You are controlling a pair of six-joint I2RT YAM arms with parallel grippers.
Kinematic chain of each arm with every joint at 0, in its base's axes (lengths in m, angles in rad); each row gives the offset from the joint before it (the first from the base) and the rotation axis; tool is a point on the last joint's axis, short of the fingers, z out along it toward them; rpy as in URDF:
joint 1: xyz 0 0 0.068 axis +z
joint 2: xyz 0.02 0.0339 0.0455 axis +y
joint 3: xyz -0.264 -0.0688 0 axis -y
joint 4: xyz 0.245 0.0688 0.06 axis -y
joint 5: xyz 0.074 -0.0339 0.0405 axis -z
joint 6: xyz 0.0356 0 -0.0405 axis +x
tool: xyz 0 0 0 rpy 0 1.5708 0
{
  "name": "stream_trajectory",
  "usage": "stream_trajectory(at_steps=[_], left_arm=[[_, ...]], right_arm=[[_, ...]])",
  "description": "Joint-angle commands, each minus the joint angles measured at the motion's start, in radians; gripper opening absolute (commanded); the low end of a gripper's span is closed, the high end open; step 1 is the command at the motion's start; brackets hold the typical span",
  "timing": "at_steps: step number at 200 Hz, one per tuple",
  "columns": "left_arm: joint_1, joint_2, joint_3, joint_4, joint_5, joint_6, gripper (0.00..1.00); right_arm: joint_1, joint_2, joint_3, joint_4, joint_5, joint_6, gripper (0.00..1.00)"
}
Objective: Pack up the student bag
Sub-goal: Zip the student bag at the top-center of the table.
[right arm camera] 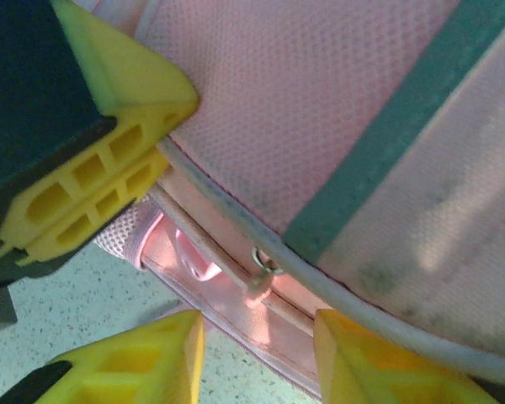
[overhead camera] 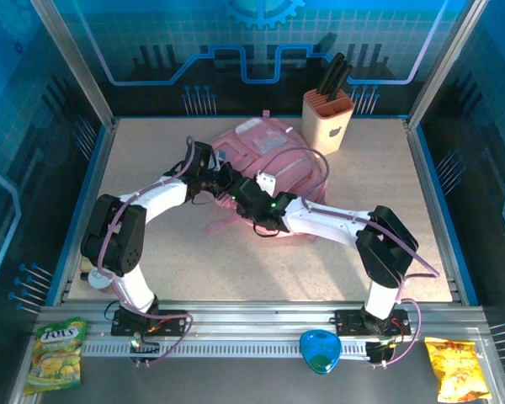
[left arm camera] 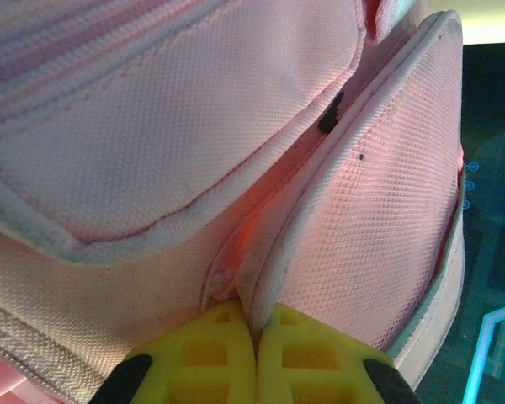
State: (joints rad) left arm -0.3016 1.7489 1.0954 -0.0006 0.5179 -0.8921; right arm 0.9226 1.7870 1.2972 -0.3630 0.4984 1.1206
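My left gripper is clamped on the student bag. Its yellow fingers are pressed together over a pale piped edge beside a fine mesh panel. My right gripper has its jaws apart, straddling the bag's zipped rim, where a small metal ring hangs. From above, I see the bag lying flat on the speckled table, around mid-depth and just ahead of both grippers. It is soft pink woven fabric, rounded and slumped, with looping pink straps. Behind it, at the far right, stands a tan knife block with black handles.
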Motion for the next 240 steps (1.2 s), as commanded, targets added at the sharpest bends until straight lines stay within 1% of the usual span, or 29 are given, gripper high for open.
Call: stream_trajectory(at_steps=[1,37,60,82,127,145,177,210,240], left_arm=[[-0.002,-0.041,0.001,0.052,0.082,0.004,0.0],[-0.002,-0.042,0.003,0.051,0.087,0.002,0.0],[-0.002,-0.043,0.004,0.05,0.088,0.002,0.0],[-0.002,-0.043,0.006,0.05,0.09,0.002,0.0],[-0.002,-0.051,0.011,0.044,0.088,0.005,0.0],[-0.001,-0.054,0.018,0.033,0.078,0.013,0.0],[0.004,-0.055,0.026,0.025,0.062,0.016,0.0],[0.012,-0.052,0.032,0.007,0.044,0.03,0.0],[0.022,-0.053,0.037,-0.02,0.028,0.054,0.0]], right_arm=[[-0.002,0.032,0.052,0.002,0.061,0.018,0.39],[-0.007,0.059,0.078,-0.013,0.095,0.028,0.35],[-0.009,0.087,0.124,-0.102,0.138,0.076,0.34],[-0.012,0.103,0.139,-0.122,0.158,0.103,0.31],[-0.022,0.13,0.173,-0.171,0.19,0.088,0.2],[-0.026,0.116,0.146,-0.17,0.195,0.085,0.15],[-0.025,0.053,0.059,-0.178,0.21,0.057,0.1],[-0.02,-0.065,-0.104,-0.173,0.224,0.038,0.09],[-0.024,-0.171,-0.223,-0.181,0.266,0.013,0.1]])
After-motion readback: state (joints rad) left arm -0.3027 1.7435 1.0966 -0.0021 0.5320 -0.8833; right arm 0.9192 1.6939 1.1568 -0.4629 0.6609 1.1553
